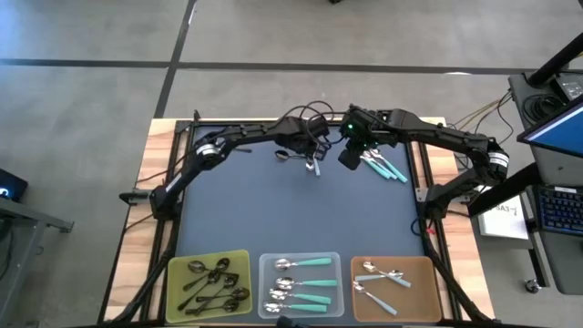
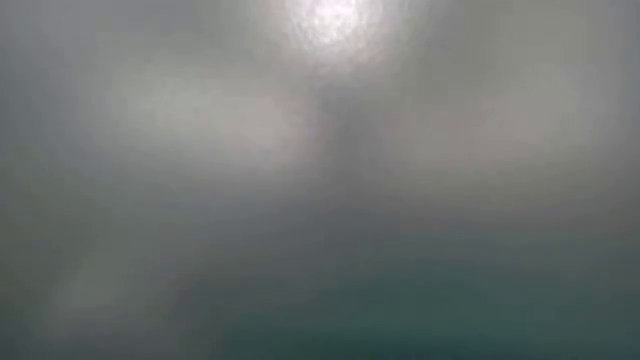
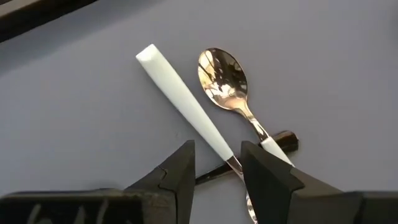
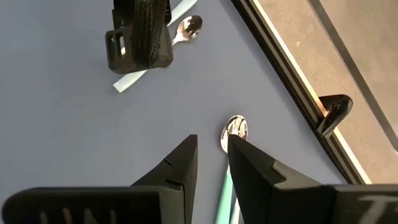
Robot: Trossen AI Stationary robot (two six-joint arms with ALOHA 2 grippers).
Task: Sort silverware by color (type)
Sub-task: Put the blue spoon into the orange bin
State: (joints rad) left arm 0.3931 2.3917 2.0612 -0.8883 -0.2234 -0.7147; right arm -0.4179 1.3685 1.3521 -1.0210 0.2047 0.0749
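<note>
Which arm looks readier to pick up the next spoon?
Probably the left. Its gripper already straddles the pale-handled spoon, fingers open on either side of the handle. The right gripper hovers open by a teal-handled spoon, not yet around it.

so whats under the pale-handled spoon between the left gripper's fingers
A thin dark spoon handle crosses beneath the pale-handled spoon and its neighbouring spoon. The left gripper leaves the crossing in view.

I see sorted spoons (image 1: 301,282) in 3 trays; loose teal ones (image 1: 387,167) and crossed spoons (image 3: 227,87) lie on the mat.
</note>
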